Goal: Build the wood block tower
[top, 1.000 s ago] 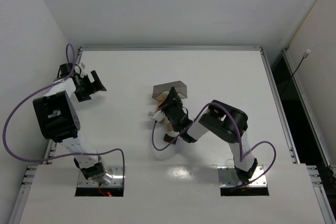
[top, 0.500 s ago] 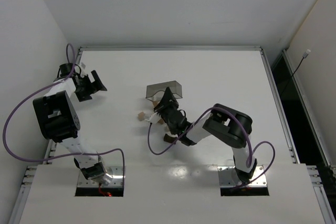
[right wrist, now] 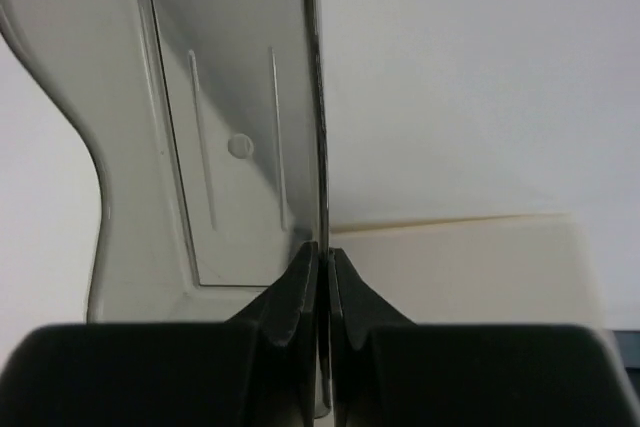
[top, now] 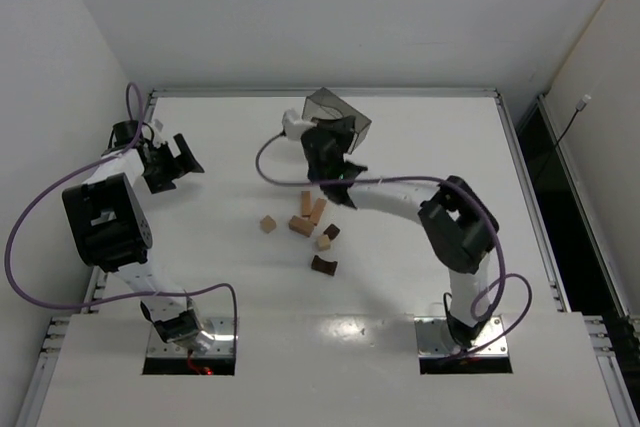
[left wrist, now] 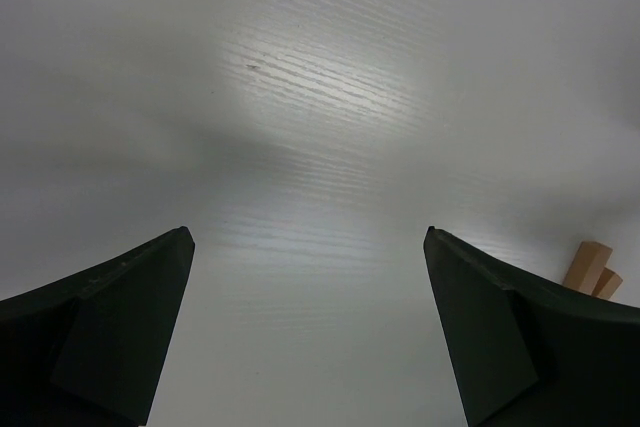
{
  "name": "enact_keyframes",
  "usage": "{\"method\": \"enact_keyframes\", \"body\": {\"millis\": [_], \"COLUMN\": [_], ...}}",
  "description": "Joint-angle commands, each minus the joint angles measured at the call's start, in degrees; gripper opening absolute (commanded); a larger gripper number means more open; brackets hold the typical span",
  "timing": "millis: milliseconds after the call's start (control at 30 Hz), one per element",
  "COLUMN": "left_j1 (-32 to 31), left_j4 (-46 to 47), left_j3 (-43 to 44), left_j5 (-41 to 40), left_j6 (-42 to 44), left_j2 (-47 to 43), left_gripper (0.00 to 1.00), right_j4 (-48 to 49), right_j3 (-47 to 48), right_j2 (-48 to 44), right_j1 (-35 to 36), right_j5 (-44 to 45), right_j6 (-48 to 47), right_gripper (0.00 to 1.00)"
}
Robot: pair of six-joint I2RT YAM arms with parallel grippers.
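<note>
Tower: we see no stack. The small light tan and dark brown wooden blocks (top: 301,226) lie loose on the table, a little left of centre, between the two arms.
Long axes: two light tan wooden bars (top: 307,202) lie flat side by side. They run near to far, the right one leaning slightly right at its far end. The dark brown wooden arch piece (top: 323,265), nearest of the group, lies roughly left to right.
Outlier: a light tan wooden cube (top: 267,223) sits just apart at the left of the group.
Left gripper (top: 177,167): its fingers (left wrist: 120,332) are spread wide with nothing between them. It is at the far left, well apart from the blocks. Its wrist view shows tan pieces at the right edge.
Right gripper (top: 322,135): its fingers (right wrist: 300,282) are pressed together on one thin wall of the clear grey plastic bin (top: 338,115), which is tipped at the far middle. We cannot tell whether the bin touches the table.
Surface: a white table (top: 430,137) with a faint grain and a metal rim.
Room: plain white walls (top: 330,7), with a purple cable (top: 30,217) looping off each arm.
</note>
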Motion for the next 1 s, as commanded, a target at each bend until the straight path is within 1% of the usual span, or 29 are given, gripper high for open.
{"method": "enact_keyframes", "body": {"millis": [0, 33, 67, 133, 167, 233, 267, 300, 333, 367, 400, 467, 500, 567, 600, 700, 867, 967], "left_j1": [0.7, 0.7, 0.7, 0.7, 0.7, 0.7, 0.7, 0.7, 0.7, 0.7, 0.7, 0.7, 0.7, 0.7, 0.7, 0.7, 0.7, 0.7], "left_j4": [1.5, 2.2, 2.2, 2.2, 2.2, 2.2, 2.2, 2.2, 2.2, 2.2, 2.2, 2.8, 3.4, 5.6, 5.6, 6.1, 5.4, 4.9], "left_j3": [1.5, 1.5, 1.5, 1.0, 1.0, 1.5, 1.5, 1.5, 1.5, 1.5, 2.0, 2.0, 1.5, 0.7, 0.7, 0.7, 2.0, 2.0], "left_j5": [1.7, 1.7, 1.7, 1.7, 1.7, 2.8, 2.8, 3.3, 3.3, 3.3, 3.8, 3.8, 4.5, 5.6, 5.6, 7.0, 8.1, 8.1], "left_j6": [0.3, 0.3, 0.3, 0.3, 0.3, 0.3, 0.3, 0.3, 0.3, 1.0, 1.0, 1.6, 1.6, 1.6, 1.6, 1.6, 1.6, 2.1], "left_j2": [-0.6, -1.1, -1.1, -1.1, -0.6, 0.1, 0.1, 0.1, 0.1, 0.1, 0.1, 0.1, -0.5, -1.3, -1.3, -0.4, 1.0, 1.6], "left_gripper": [1.0, 1.0, 1.0, 1.0, 1.0, 1.0, 1.0, 1.0, 1.0, 1.0, 1.0, 1.0, 1.0, 1.0, 1.0, 1.0, 1.0, 1.0], "right_j4": [-54.0, -64.6, -67.2, -70.6, -71.8, -75.9, -80.1, -81.7, -83.1, -83.7, -84.2, -84.8, -84.8, -84.2, -84.2, -83.7, -82.6, -81.4], "right_j3": [18.8, 21.7, 23.7, 26.2, 28.0, 31.5, 35.2, 36.8, 37.6, 38.9, 39.5, 40.7, 41.2, 41.9, 42.0, 45.3, 50.7, 53.7], "right_j2": [-0.8, 0.1, 0.8, 1.4, 1.4, 3.2, 5.2, 6.3, 7.2, 8.6, 9.3, 10.5, 11.7, 12.5, 12.5, 15.2, 20.1, 22.8], "right_j1": [-6.3, -8.2, -11.2, -13.7, -14.8, -19.6, -24.0, -26.4, -28.6, -32.7, -35.0, -39.2, -43.6, -47.5, -50.6, -55.9, -59.2, -59.7], "right_j5": [-7.5, -14.4, -16.8, -20.5, -24.8, -30.7, -37.7, -44.2, -46.1, -48.1, -52.2, -55.8, -61.5, -64.6, -67.0, -70.2, -70.4, -67.7], "right_j6": [47.7, 51.5, 54.8, 56.1, 57.0, 58.8, 60.7, 61.5, 62.1, 62.6, 62.6, 63.4, 63.4, 64.2, 64.2, 64.2, 64.2, 63.1], "right_gripper": [0.0, 0.0, 0.0, 0.0, 0.0, 0.0, 0.0, 0.0, 0.0, 0.0, 0.0, 0.0, 0.0, 0.0, 0.0, 0.0, 0.0, 0.0]}}
